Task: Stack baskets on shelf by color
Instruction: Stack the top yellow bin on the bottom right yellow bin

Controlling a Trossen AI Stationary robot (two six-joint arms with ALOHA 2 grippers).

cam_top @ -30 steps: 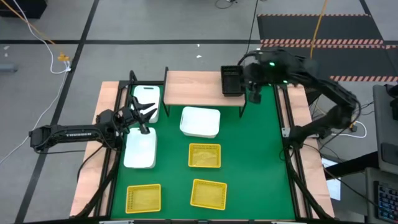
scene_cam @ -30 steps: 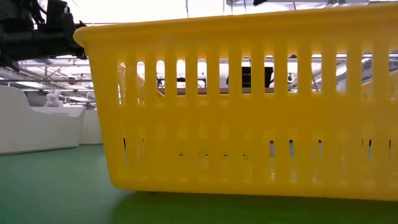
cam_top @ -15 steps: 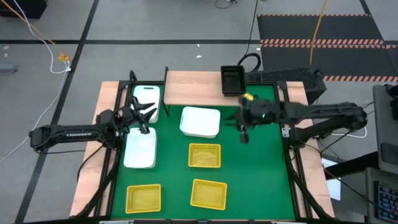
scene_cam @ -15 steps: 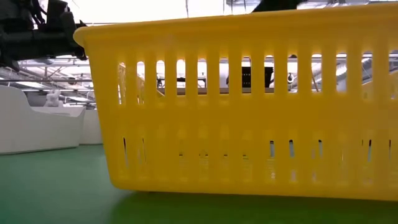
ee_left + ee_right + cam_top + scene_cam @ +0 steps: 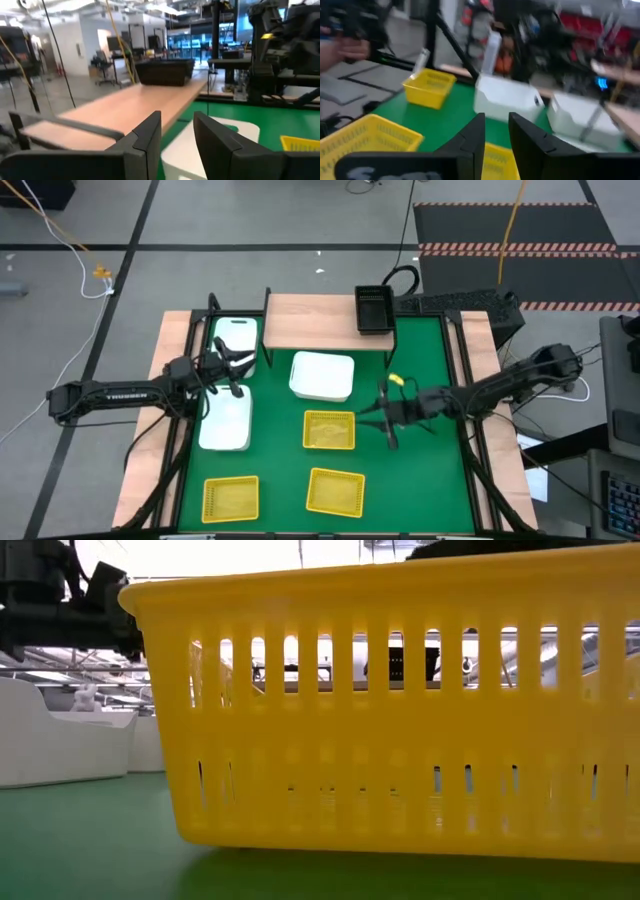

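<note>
The shelf (image 5: 320,323) stands at the table's far edge with one black basket (image 5: 373,310) on its right end. Three white baskets (image 5: 322,376) (image 5: 236,340) (image 5: 225,420) and three yellow baskets (image 5: 329,430) (image 5: 231,497) (image 5: 334,490) rest on the green mat. My left gripper (image 5: 240,372) hovers over the two left white baskets, open, with nothing between its fingers (image 5: 150,135). My right gripper (image 5: 372,418) hangs just right of the middle yellow basket, pointing level toward the table's left edge. It is open by a narrow gap (image 5: 495,120) and holds nothing.
Black frame rails (image 5: 185,410) run along the mat's left and right sides. Bare mat (image 5: 420,490) lies at the near right. In the low view one yellow basket (image 5: 400,710) fills most of the picture, with the left gripper (image 5: 60,610) above a white basket (image 5: 60,740).
My right gripper has swung from above the black basket on the shelf toward the table's near edge and down, turning to point left, and now hangs beside the middle yellow basket. My left gripper has tipped slightly downward. No basket has moved.
</note>
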